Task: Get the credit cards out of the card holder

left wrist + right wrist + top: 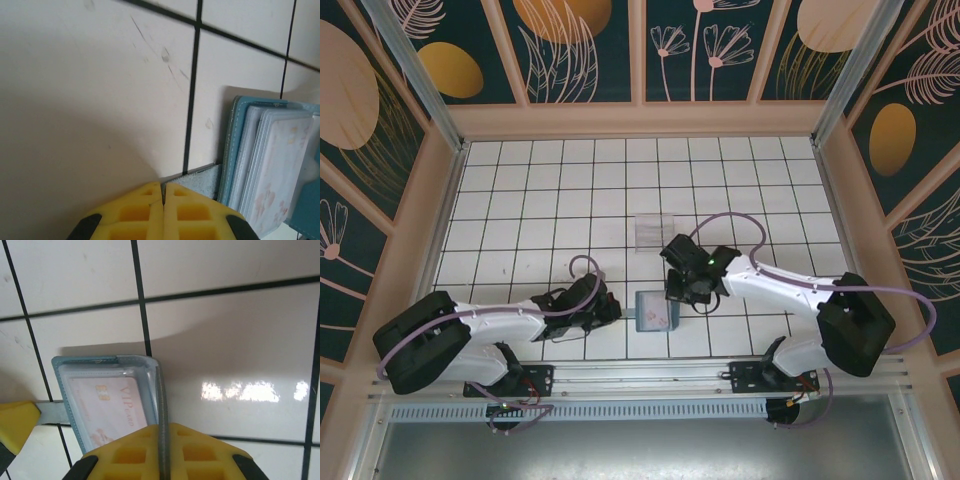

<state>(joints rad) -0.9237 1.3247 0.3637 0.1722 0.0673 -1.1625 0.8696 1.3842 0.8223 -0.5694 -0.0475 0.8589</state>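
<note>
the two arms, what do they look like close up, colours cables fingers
The left arm and right arm match: white rounded links, bulky black joint housings, and a lilac cable looping along each. A small green light glows at the right arm's wrist. The left gripper and right gripper have black bodies and yellow fingers moulded with square pockets.

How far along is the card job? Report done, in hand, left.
Done: the card holder lies open, the left gripper shut on its grey tab. In hand: the right gripper is shut on a thin grey edge at the holder's side; card or flap, unclear. Left: the credit cards, the VIP card among them, sit in their sleeves.
</note>
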